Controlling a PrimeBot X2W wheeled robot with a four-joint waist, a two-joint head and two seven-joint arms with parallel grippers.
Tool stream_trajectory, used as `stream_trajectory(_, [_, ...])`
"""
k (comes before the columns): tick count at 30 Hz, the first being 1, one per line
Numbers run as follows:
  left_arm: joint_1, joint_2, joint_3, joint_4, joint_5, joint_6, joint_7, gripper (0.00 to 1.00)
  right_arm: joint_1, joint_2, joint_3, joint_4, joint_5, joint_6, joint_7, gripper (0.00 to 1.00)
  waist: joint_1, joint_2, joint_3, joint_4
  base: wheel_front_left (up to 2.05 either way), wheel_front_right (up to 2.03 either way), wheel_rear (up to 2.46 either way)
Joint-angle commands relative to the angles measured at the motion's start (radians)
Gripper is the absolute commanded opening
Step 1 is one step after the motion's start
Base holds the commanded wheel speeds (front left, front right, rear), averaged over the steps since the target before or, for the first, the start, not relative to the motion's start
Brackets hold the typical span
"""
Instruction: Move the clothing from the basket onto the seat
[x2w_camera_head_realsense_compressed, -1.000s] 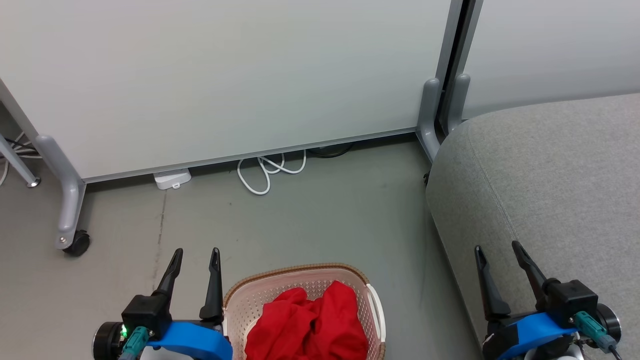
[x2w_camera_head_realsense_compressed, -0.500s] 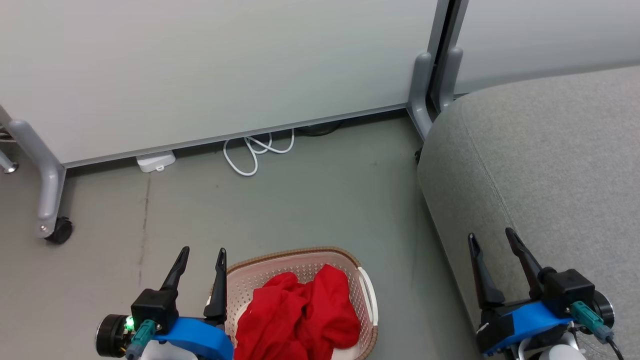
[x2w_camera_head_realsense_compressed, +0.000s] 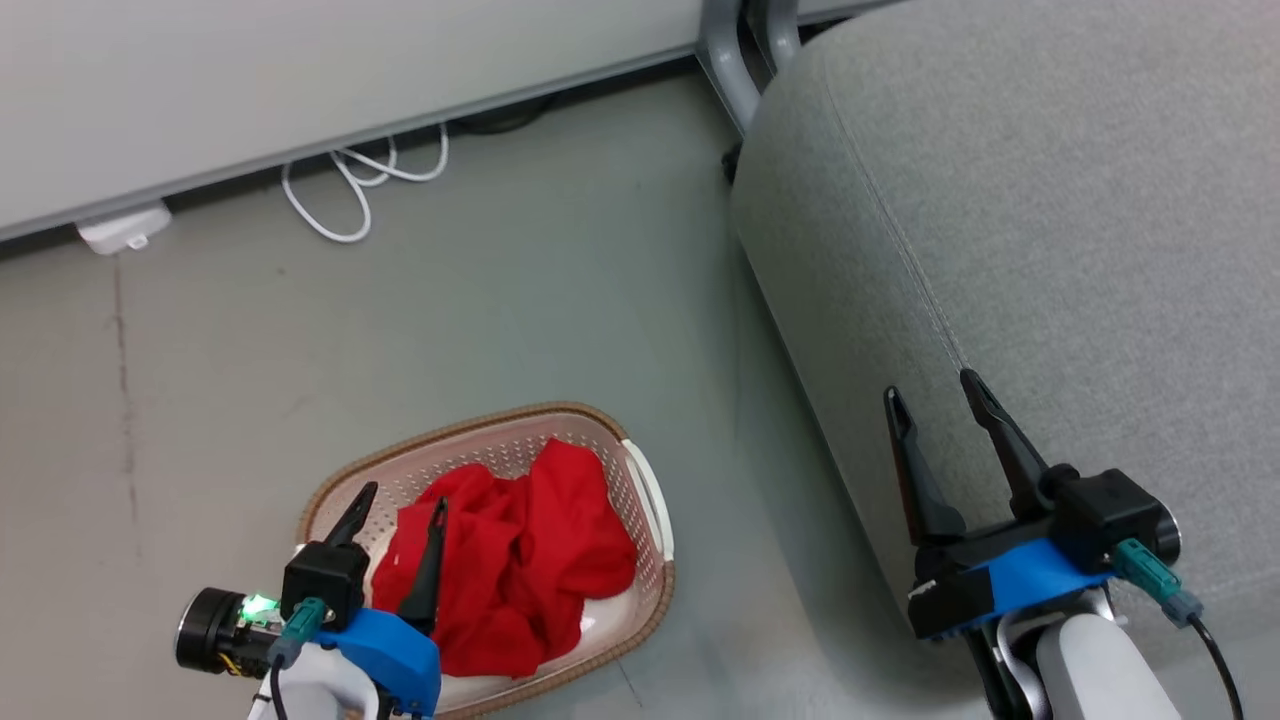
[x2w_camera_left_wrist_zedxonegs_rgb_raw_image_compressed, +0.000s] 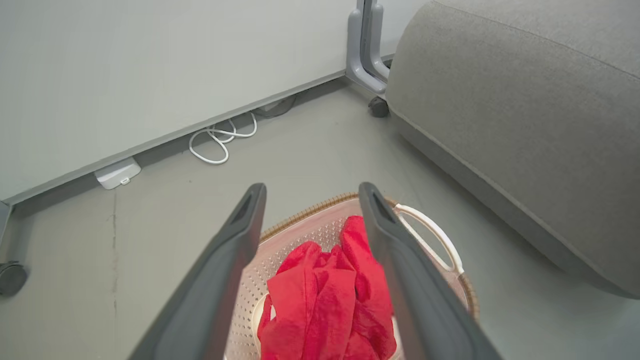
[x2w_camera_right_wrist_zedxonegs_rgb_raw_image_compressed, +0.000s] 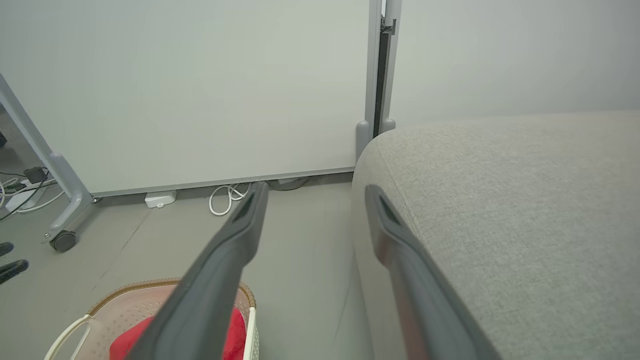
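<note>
Clothing (x2w_camera_head_realsense_compressed: 520, 560) lies bunched in basket (x2w_camera_head_realsense_compressed: 500, 412), a crumpled red heap covering most of the inside. Basket stands on grey floor (x2w_camera_head_realsense_compressed: 500, 280), near seat (x2w_camera_head_realsense_compressed: 1050, 200) but apart from it, with a strip of floor between. White handle (x2w_camera_head_realsense_compressed: 655, 500) is on the basket side facing seat.

Left gripper (x2w_camera_head_realsense_compressed: 403, 498) hangs over basket's left part, fingers spread apart, holding nothing. One tip is over the red cloth, the other over the perforated wall near the rim. Cannot tell if the tips touch fabric; in the left wrist view the cloth lies below and between the two fingers.

Right gripper (x2w_camera_head_realsense_compressed: 929, 385) is over seat's front-left edge, fingers spread too, empty, tips close to the stitched seam (x2w_camera_head_realsense_compressed: 900, 240). Seat is large, light grey, with a rounded corner.

White cable (x2w_camera_head_realsense_compressed: 350, 190) coils on the floor by the pale wall panel (x2w_camera_head_realsense_compressed: 300, 60), small white box (x2w_camera_head_realsense_compressed: 120, 228) beside it, both well apart from basket. Grey panel foot (x2w_camera_head_realsense_compressed: 725, 60) stands by seat's far corner.
</note>
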Motion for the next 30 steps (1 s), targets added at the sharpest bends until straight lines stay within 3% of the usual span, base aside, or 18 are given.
stream_trajectory(1, [-0.039, 0.018, -0.018, 0.033, 0.011, -0.006, 0.003, 1.0, -0.034, -0.002, 0.014, -0.008, 0.015, 0.0, -0.007, 1.0, -0.0001, 0.0, 0.091, -0.071, 0.0, 0.0, 0.0])
stream_trajectory(15, [-0.227, 0.115, -0.162, 0.297, 0.038, -0.006, 0.061, 1.0, -0.157, -0.001, 0.138, -0.052, 0.092, 0.0, -0.013, 1.0, -0.0001, 0.0, 0.304, -0.194, 0.0, 0.0, 0.0])
stream_trajectory(21, [-0.291, 0.16, -0.161, 0.382, 0.04, -0.002, 0.112, 1.0, -0.185, -0.001, 0.177, -0.074, 0.128, 0.0, -0.013, 1.0, -0.0001, 0.0, 0.381, -0.231, 0.0, 0.0, 0.0])
stream_trajectory(30, [-0.357, 0.195, -0.144, 0.451, 0.027, 0.047, 0.144, 1.0, -0.22, -0.001, 0.204, -0.102, 0.182, 0.0, -0.013, 1.0, -0.0001, 0.0, 0.472, -0.254, 0.0, 0.0, 0.0])
